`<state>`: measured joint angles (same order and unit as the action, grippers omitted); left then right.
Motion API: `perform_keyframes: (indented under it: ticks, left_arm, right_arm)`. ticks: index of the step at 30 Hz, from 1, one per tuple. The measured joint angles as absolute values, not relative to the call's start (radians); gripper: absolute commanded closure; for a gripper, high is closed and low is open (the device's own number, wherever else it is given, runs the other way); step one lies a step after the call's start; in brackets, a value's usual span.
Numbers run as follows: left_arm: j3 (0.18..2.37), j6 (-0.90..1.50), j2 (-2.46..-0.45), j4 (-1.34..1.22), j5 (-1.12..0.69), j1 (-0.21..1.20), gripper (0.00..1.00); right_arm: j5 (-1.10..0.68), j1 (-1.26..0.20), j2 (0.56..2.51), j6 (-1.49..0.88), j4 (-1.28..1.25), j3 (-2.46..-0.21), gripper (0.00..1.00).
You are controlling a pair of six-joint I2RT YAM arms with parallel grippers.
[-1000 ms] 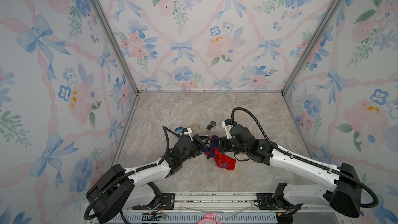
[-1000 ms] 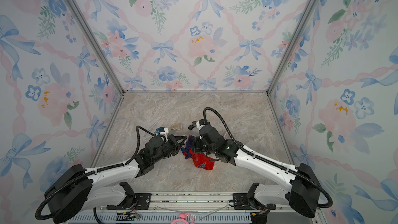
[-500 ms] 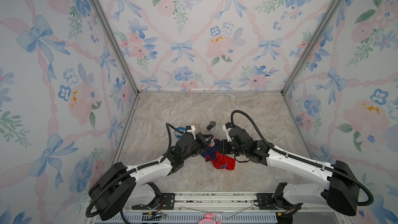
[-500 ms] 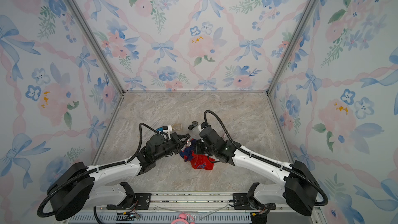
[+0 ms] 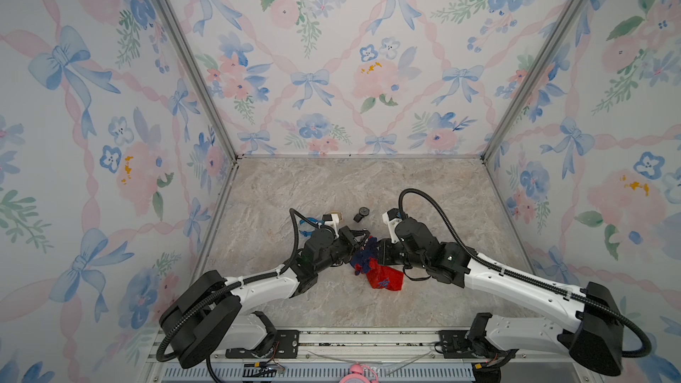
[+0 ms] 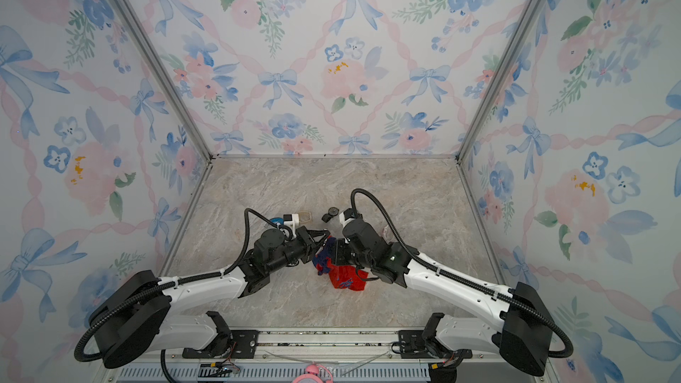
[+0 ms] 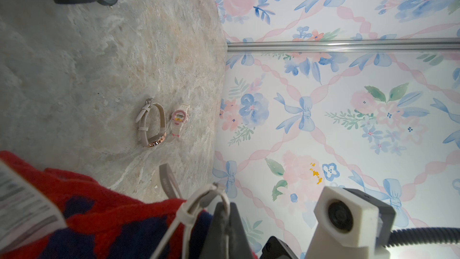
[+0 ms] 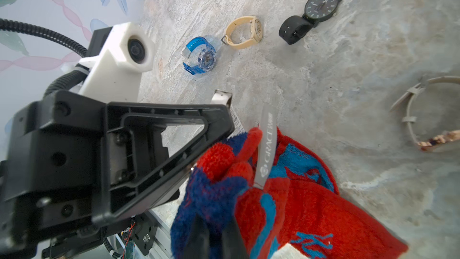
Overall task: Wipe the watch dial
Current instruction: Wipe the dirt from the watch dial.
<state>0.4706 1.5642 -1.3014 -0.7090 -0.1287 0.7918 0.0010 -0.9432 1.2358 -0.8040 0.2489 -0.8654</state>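
- Left gripper point(image 5: 362, 248) pinches the watch point(image 7: 190, 208) by its pale strap; dial hidden behind cloth point(image 5: 382, 278).
- Right gripper point(image 5: 376, 252), clamped on the cloth, meets it from 3 o'clock.

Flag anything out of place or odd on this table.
Nothing spilled or broken. The red-and-blue terry cloth is bunched in a heap, pinched by the right pincer beside the left pincer, which grips a pale watch strap. The tan-strapped round watch stands on edge, dial sideways.
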Motion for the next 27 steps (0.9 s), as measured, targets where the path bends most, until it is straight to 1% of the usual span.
perform_keyframes:
  ticks: [3, 8, 16, 21, 27]
  left_arm:
    - [0.471, 1.564, -1.301, -0.707, -0.120, 0.791, 1.00]
    - [0.471, 1.565, -1.280, -0.712, -0.121, 0.791, 1.00]
    - [0.471, 1.566, -1.277, -0.719, -0.120, 0.791, 1.00]
    - [0.471, 1.568, -1.280, -0.720, -0.114, 0.787, 1.00]
    - [0.471, 1.570, -1.287, -0.707, -0.096, 0.787, 1.00]
  right_arm:
    - [-0.001, -0.928, 1.268, -0.805, 0.241, -0.860, 1.00]
    - [0.001, -0.902, 1.256, -0.812, 0.237, -0.822, 1.00]
    - [0.036, -0.953, 1.191, -0.811, 0.273, -0.854, 1.00]
    - [0.038, -0.977, 1.243, -0.807, 0.276, -0.905, 1.00]
    - [0.019, -0.935, 1.299, -0.804, 0.278, -0.907, 1.00]
